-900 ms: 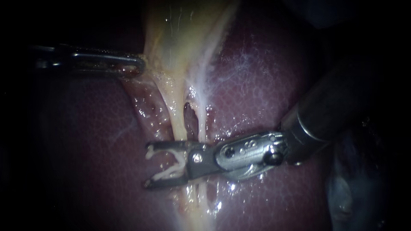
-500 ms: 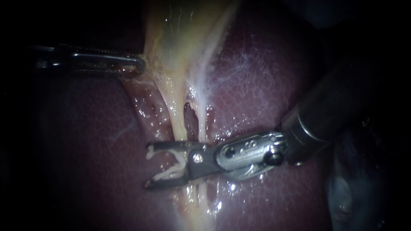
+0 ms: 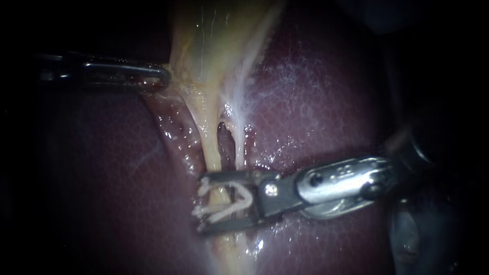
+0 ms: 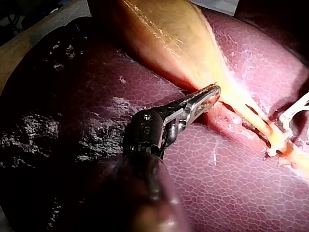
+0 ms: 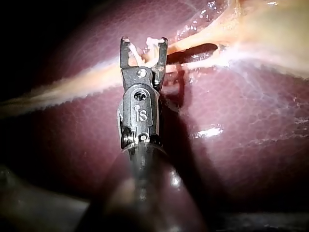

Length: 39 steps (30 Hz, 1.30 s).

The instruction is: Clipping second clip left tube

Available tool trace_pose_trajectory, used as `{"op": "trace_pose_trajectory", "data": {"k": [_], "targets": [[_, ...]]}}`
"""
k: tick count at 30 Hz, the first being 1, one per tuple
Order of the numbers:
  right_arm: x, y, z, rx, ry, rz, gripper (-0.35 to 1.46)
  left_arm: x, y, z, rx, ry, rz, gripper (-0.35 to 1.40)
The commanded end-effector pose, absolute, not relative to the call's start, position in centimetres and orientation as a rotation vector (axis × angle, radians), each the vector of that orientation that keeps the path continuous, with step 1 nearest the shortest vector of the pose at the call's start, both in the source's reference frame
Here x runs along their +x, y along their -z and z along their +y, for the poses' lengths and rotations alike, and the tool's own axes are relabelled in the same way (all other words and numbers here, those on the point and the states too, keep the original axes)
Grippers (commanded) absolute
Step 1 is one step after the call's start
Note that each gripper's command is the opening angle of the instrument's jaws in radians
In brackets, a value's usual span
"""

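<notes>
Liver (image 3: 316, 102) backdrop: L tube (image 3: 214, 153) behind clip (image 3: 224, 209), R instrument's hand (image 3: 200, 203) clamped on clip.

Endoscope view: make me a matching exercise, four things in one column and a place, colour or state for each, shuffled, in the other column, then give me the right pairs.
Things:
1. left instrument
2. right instrument
3. clip
4. liver

Place, colour or state:
A. white, in front of the left tube
B. dark red, mottled surface
C. grips the edge of the gallbladder
D. carries the clip, shaft coming in from the right

Pairs: 1-C, 2-D, 3-A, 4-B.
</notes>
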<state>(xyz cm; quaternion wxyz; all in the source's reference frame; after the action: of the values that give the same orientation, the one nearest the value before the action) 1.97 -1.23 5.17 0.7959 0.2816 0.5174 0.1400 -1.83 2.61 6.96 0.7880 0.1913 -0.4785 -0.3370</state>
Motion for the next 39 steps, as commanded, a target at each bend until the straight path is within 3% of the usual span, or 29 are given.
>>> {"op": "trace_pose_trajectory", "data": {"k": [1, 6, 16, 29, 39], "targets": [[1.93, -5.17, -1.21, 0.612, -0.309, 1.109, 0.48, -1.83, -6.96, 2.61, 0.413, 0.725, -1.031, -0.35], [1.81, -5.22, -1.16, 0.632, -0.333, 1.102, 0.47, -1.82, -6.96, 2.61, 0.413, 0.725, -1.032, -0.35], [1.79, -5.7, -1.16, 0.647, -0.373, 1.094, 0.48, -1.81, -6.96, 2.61, 0.413, 0.725, -1.032, -0.35], [1.91, -6.43, -1.17, 0.806, -0.441, 1.113, 0.48, -1.81, -6.96, 2.61, 0.414, 0.725, -1.032, -0.35], [2.17, -6.49, -1.21, 0.92, -0.475, 1.156, 0.48, -1.81, -6.96, 2.61, 0.413, 0.725, -1.032, -0.35]]}}
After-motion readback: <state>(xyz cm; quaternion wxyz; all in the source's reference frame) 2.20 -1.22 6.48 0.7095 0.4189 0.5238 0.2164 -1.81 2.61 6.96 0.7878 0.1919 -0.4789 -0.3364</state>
